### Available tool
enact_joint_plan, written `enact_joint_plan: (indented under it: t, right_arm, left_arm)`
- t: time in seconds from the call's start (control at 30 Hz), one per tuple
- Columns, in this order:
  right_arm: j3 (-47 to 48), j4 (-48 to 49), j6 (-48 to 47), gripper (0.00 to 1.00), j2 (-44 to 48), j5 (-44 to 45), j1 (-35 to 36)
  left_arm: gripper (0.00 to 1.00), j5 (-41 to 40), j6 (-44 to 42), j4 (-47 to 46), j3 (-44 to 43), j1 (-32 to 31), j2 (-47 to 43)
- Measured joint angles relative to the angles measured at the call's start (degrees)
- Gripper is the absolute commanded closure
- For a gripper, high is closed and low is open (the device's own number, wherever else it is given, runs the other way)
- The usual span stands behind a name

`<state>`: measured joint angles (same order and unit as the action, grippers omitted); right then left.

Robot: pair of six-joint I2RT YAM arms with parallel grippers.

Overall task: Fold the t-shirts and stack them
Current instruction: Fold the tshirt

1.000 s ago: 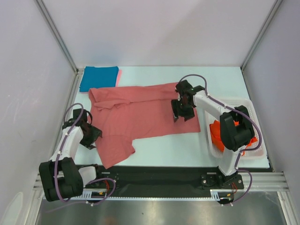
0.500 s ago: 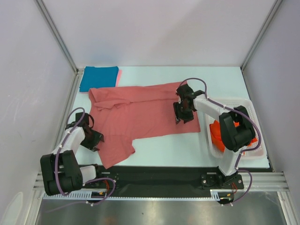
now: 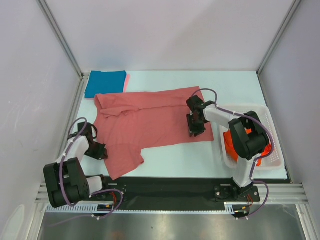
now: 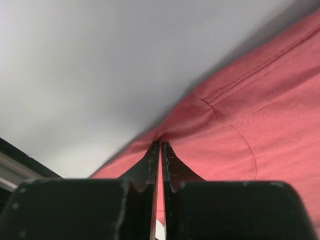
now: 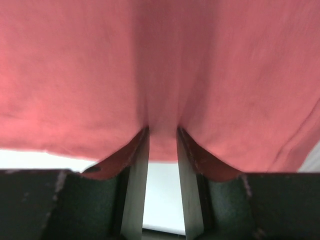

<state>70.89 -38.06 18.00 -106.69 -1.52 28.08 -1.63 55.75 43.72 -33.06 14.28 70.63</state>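
Note:
A dusty salmon-red t-shirt (image 3: 150, 120) lies spread across the middle of the table, one sleeve hanging toward the near left. My left gripper (image 3: 101, 150) sits at the shirt's left edge. In the left wrist view its jaws (image 4: 160, 145) are shut on a thin fold of that cloth (image 4: 250, 110). My right gripper (image 3: 196, 131) is down on the shirt's near right edge. Its jaws (image 5: 162, 131) hold a narrow gap with salmon cloth (image 5: 160, 60) lying loose between the tips. A folded teal-blue t-shirt (image 3: 105, 83) lies at the back left on a light pink one (image 3: 127, 82).
A white lattice basket (image 3: 245, 106) stands at the right edge, holding bright orange-red t-shirts (image 3: 231, 142) behind the right arm. Bare pale table (image 3: 200, 155) shows in front of the shirt. Metal frame posts rise at both back corners.
Both grippers have lowered onto the salmon-red shirt; the left has closed on its cloth, the right is still part open. The left moved down toward the near left edge, the right toward the near right hem.

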Motion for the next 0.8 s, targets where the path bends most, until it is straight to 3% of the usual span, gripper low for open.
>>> enact_joint_plan:
  t: [0.03, 0.33, 0.8]
  right_arm:
    - [-0.6, 0.0, 0.2, 0.66, 0.0, 0.2, 0.1]
    - [-5.2, 3.9, 1.9, 0.67, 2.9, 1.2, 0.5]
    - [-12.6, 4.7, 4.0, 0.66, 9.0, 0.6, 1.8]
  left_arm:
    - [1.0, 0.6, 0.1, -0.1, 0.3, 0.7, -0.2]
    - [1.0, 4.9, 0.9, -1.1, 4.3, 6.1, -6.0]
    - [1.0, 4.8, 3.4, 10.8, 5.0, 6.6, -16.0]
